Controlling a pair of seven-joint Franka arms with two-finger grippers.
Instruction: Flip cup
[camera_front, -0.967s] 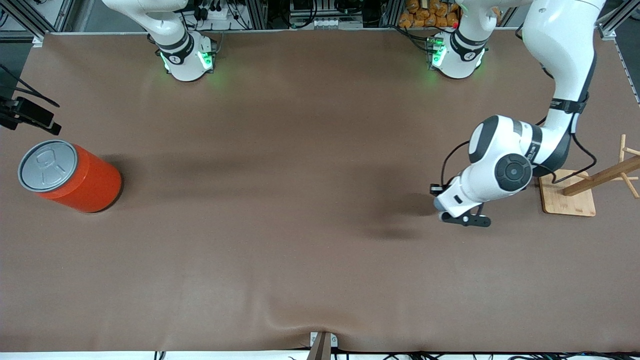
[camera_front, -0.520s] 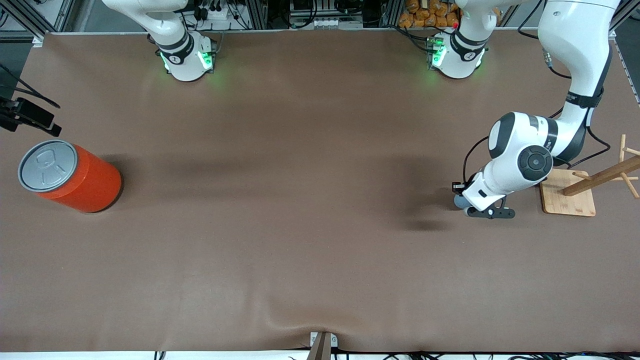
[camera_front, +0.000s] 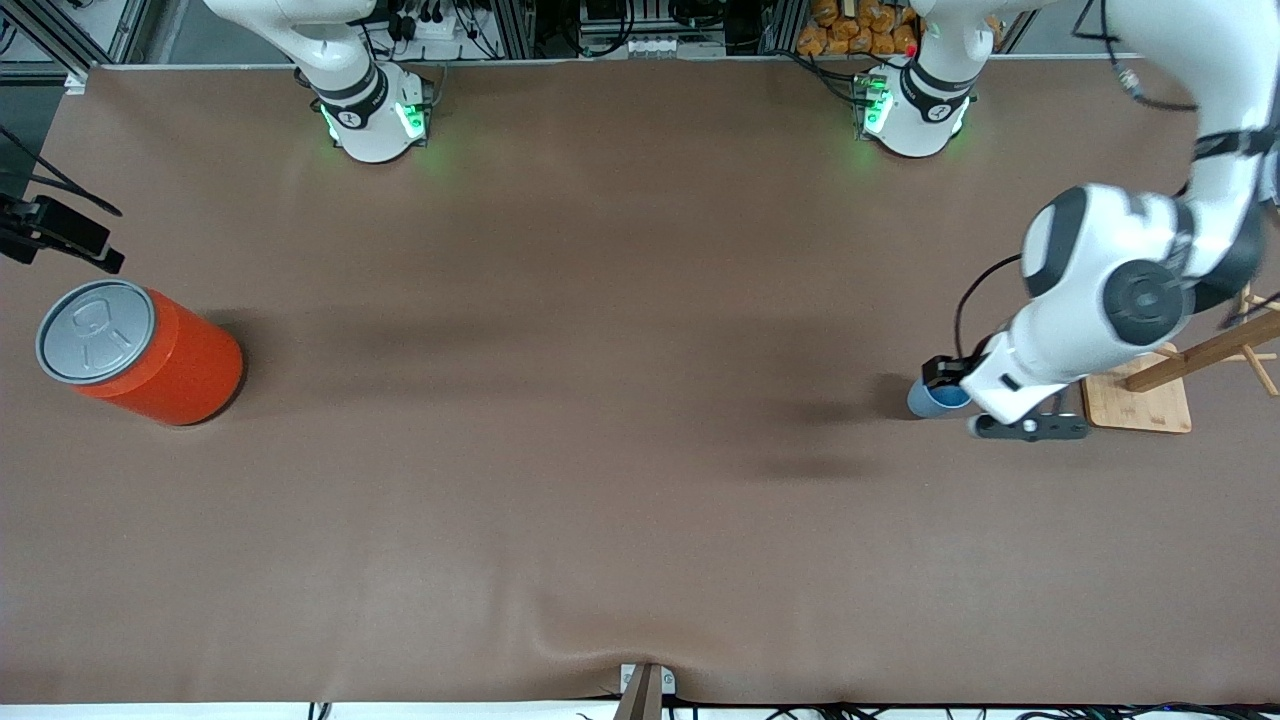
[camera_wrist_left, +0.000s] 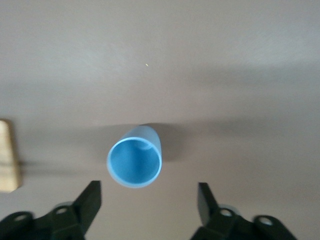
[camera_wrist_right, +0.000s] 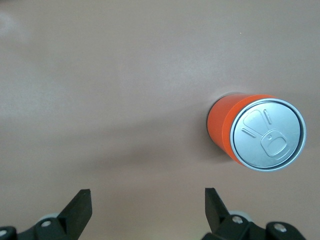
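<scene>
We look down on a brown table (camera_wrist_right: 125, 90) with our right gripper (camera_wrist_right: 148, 207) hanging above it, its two dark fingers (camera_wrist_right: 79, 209) spread wide apart with nothing between them. An orange can (camera_wrist_right: 257, 132) stands upright on the table, its grey lid (camera_wrist_right: 267, 135) facing us with a pull-tab shape stamped into it. The can is well apart from the fingers and casts a soft shadow across the table.

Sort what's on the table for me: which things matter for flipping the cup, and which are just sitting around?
Job:
- small light-blue tapered plastic cup, standing mouth up on the table
- left gripper, open, over the table beside the cup

Lying about:
- big orange can with grey lid
- wooden rack on its board
- right gripper, open, waiting
</scene>
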